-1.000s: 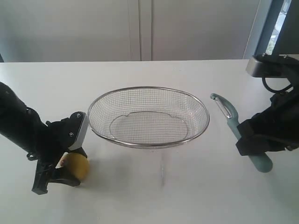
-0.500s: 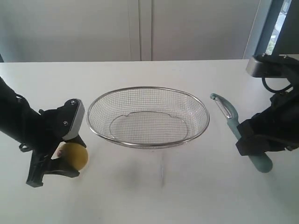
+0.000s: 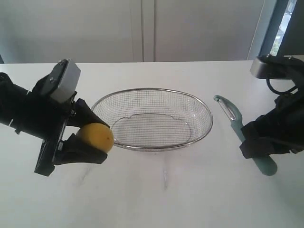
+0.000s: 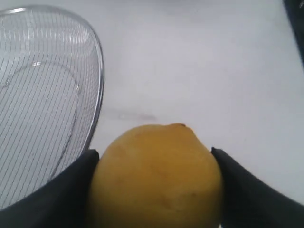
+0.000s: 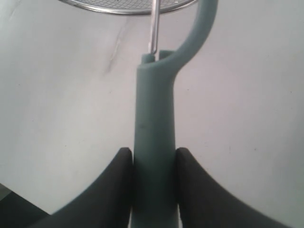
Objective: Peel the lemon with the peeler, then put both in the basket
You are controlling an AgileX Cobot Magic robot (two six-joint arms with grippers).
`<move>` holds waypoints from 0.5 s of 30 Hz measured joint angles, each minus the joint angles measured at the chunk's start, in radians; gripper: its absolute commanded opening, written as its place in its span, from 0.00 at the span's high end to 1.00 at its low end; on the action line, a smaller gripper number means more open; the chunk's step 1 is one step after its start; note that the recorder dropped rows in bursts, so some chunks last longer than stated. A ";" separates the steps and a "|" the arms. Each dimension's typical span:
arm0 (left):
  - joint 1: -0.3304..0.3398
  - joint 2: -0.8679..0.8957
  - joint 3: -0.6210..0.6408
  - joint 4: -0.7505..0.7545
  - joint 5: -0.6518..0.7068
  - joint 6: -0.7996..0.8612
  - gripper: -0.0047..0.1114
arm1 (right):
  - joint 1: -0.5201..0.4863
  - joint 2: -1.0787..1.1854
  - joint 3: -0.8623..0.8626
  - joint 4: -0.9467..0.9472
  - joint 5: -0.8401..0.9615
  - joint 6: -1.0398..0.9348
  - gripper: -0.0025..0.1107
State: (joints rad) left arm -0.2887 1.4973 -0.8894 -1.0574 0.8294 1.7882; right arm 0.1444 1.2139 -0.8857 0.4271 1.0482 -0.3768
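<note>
White table [image 3: 166, 204]; pale panelled wall [image 3: 142, 28] behind; possibly window [image 3: 286, 23] far right.

Quick tally, nothing fancy:

- lemon [image 3: 95, 137]: 1, no second one anywhere
- peeler [image 3: 231, 114]: 1
- basket [image 3: 151, 89]: 1
- table [image 3: 166, 199]: 1
- arms: 2, left arm [image 3: 19, 111] and right arm [image 3: 285, 118]
- grippers: 2, left gripper [image 3: 97, 140] and right gripper [image 5: 153, 159]
- fingers [image 4: 61, 190]: 2 per gripper in wrist views, so 4 total
- grey box [image 3: 64, 80] on arm: 2 counted, one each side

So three loose items total, everything else but the table comes in pairs.
</note>
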 measured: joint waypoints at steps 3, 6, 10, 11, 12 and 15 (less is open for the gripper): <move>0.000 0.000 0.000 -0.093 0.084 0.000 0.96 | 0.000 0.000 0.000 0.000 0.000 0.000 0.98; 0.000 0.000 0.000 -0.167 0.159 0.000 0.96 | 0.000 0.000 0.000 0.000 0.000 0.000 0.98; 0.000 0.000 0.000 -0.255 0.209 0.000 0.96 | 0.000 0.000 0.000 0.000 0.000 0.000 0.98; 0.000 0.000 0.000 -0.271 0.215 0.000 0.96 | 0.000 0.000 0.000 0.000 0.000 0.000 0.98; 0.000 0.000 0.000 -0.285 0.221 0.000 0.96 | 0.000 0.000 0.000 0.000 0.000 0.000 0.98; 0.000 0.000 0.000 -0.304 0.226 0.000 0.96 | 0.000 0.000 0.000 0.000 0.000 0.000 0.98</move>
State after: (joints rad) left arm -0.2887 1.4973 -0.8894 -1.3617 1.0549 1.7882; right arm 0.1444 1.2139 -0.8857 0.4271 1.0482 -0.3768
